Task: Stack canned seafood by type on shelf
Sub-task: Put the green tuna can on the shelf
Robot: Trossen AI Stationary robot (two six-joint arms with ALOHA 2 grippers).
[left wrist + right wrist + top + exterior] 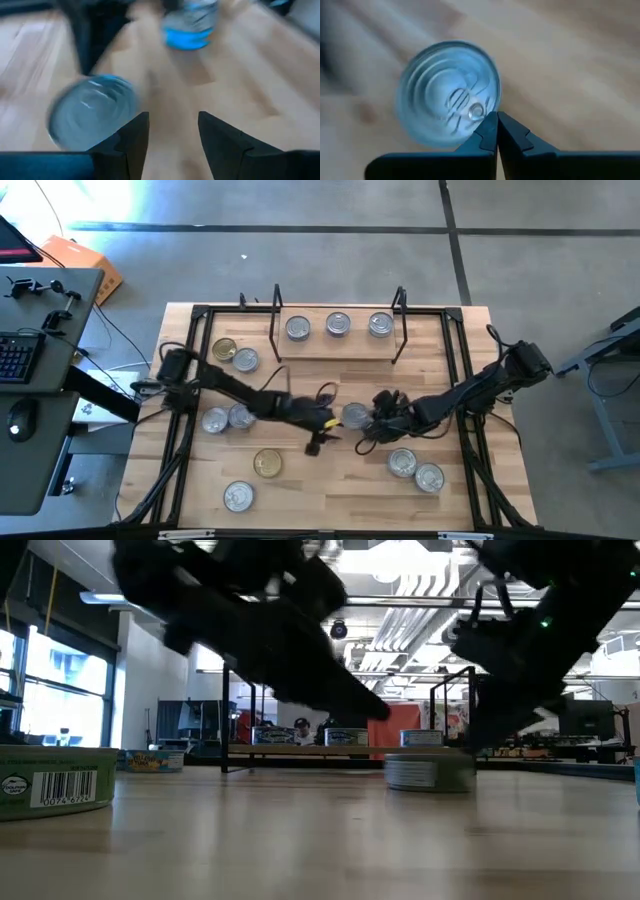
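A silver-lidded tin stands flat on the table's middle, between my two grippers. My left gripper is open with nothing between its fingers, and the tin sits just off one fingertip, on the gripper's far side. My right gripper is shut, slanting down, with its tips at the tin's near rim. The shelf stands at the table's far edge with three silver tins in a row on its board. In the low view both arms hang over the tin. My right gripper's shut fingertips stand at the edge of the tin's lid, beside the pull tab, coming from the table's right and slanting down. Whether they touch the tin I cannot tell. The tin stands flat on the table.
Loose tins lie around: a gold one and a silver one at far left, two silver at left, a gold and a silver near the front, two silver at right. The black frame rims the table.
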